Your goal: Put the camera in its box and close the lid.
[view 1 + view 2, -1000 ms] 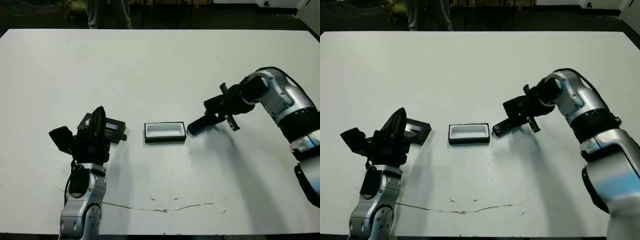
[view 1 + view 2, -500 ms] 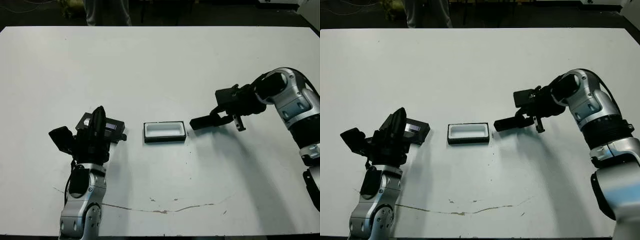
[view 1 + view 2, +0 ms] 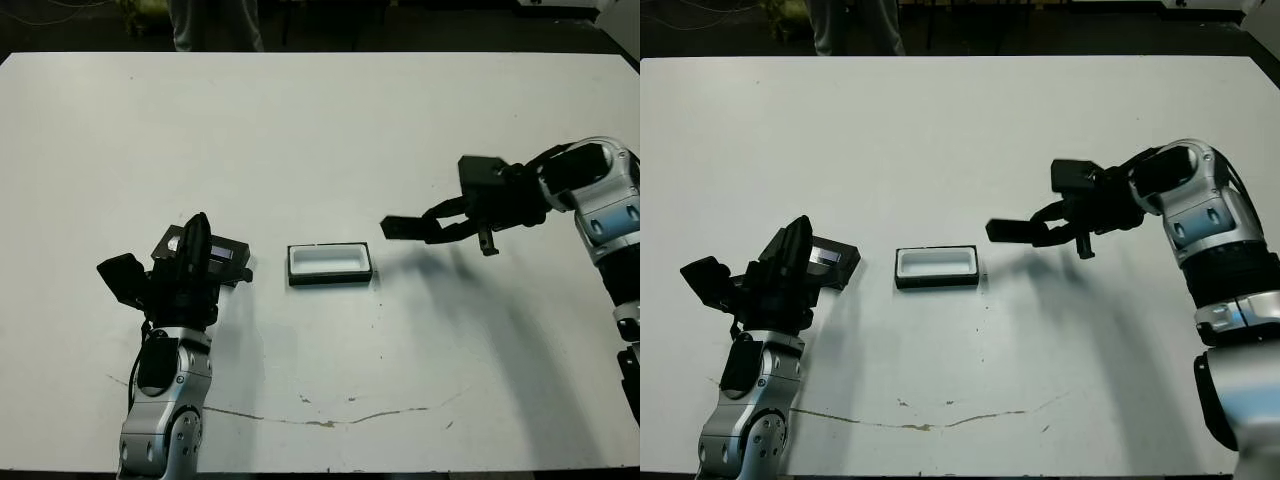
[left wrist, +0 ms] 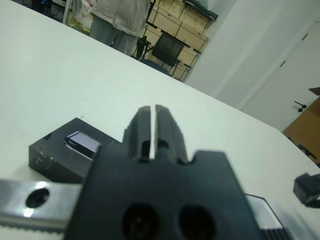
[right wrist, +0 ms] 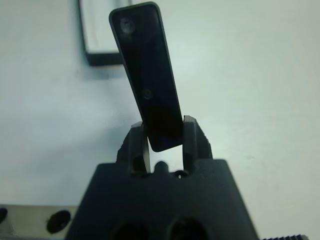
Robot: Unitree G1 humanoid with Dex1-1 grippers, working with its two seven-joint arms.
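left arm: silver-grey metal shell, dark oval inset, black joint above.
right arm: rounded silver casing, bluish sheen, black collar, black cable looping over it.
left gripper: black blocky body, 2 round recesses, 2 black fingers.
right gripper: black body, 2 short black fingers; silver wrist plate with holes.

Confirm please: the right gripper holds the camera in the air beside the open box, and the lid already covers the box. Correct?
Not quite. The box is uncovered; its white lining shows in the left eye view. The lid lies apart by the left gripper. The right gripper does hold the camera.
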